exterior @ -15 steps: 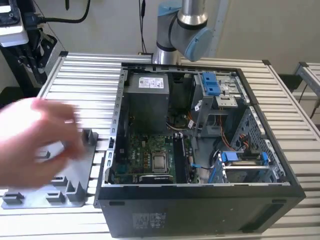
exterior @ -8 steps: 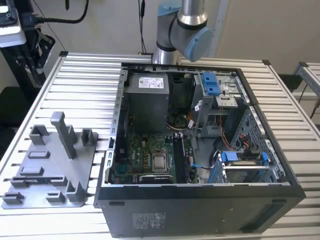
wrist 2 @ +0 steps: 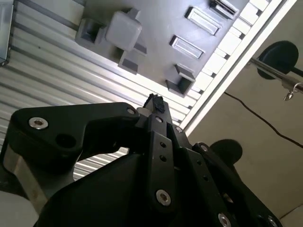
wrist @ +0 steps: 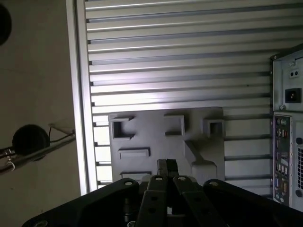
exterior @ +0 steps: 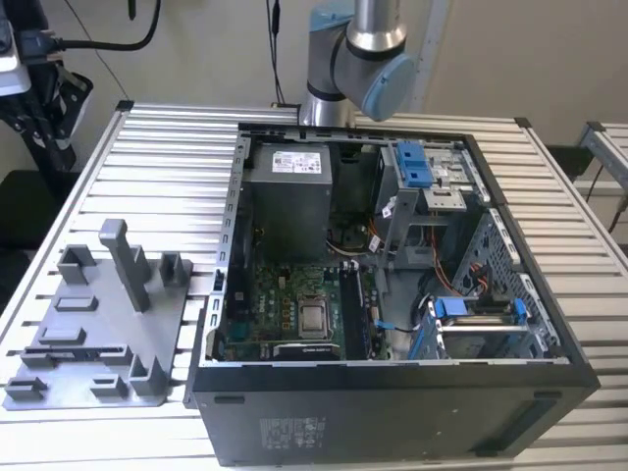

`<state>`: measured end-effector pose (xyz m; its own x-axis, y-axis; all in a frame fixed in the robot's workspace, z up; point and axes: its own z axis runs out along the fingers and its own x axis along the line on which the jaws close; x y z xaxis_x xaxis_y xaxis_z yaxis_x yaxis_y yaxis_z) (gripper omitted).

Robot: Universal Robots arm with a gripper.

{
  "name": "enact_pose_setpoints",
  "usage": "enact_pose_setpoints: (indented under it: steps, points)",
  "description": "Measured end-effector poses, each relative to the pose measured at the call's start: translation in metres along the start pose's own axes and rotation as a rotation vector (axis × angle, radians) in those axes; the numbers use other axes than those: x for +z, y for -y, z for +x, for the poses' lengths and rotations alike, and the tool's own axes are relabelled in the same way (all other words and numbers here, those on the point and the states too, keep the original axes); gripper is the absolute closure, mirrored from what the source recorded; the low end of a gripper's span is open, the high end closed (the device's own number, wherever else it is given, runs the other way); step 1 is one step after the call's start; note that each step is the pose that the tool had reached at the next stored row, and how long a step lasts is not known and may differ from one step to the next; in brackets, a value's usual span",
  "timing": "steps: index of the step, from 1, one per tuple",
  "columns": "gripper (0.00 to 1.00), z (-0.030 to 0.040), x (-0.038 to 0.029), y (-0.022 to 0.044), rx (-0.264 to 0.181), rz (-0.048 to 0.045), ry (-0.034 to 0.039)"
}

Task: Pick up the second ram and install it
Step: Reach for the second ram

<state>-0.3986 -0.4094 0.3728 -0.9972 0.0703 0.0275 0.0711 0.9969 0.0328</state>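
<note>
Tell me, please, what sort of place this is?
Probably a robotics lab workbench: a robot arm stands at a slatted aluminium table carrying an open computer case and a grey holder tray.

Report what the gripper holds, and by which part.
Nothing is held: the gripper is shut and empty, hovering over the grey tray.

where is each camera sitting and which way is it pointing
Exterior view: off the arm, high up, looking down on the open case, with the tray at the exterior view's left on the table; the arm rises behind the case.
First wrist view: on the wrist, looking down past the claw at the tray, table and the case's back panel.
Second wrist view: on the wrist, looking down past the claw at the tray, table and floor.
Shared: all three show tray and table; both wrist views show the claw.
</note>
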Motion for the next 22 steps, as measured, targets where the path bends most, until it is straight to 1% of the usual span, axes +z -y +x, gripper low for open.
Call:
enact_pose_setpoints:
  steps: [3, 7, 13, 22]
  points:
    - [0.89, -0.0003, 0.0003, 0.0084, 0.000, -0.0001, 0.0002]
    - [0.89, -0.0010, 0.0005, 0.0217, 0.000, 0.0000, 0.0002]
    - [0.89, -0.0022, 0.0013, 0.0398, 0.000, -0.0001, 0.0002]
    - [0.89, -0.0031, 0.0034, 0.0595, 0.000, -0.0001, 0.0002]
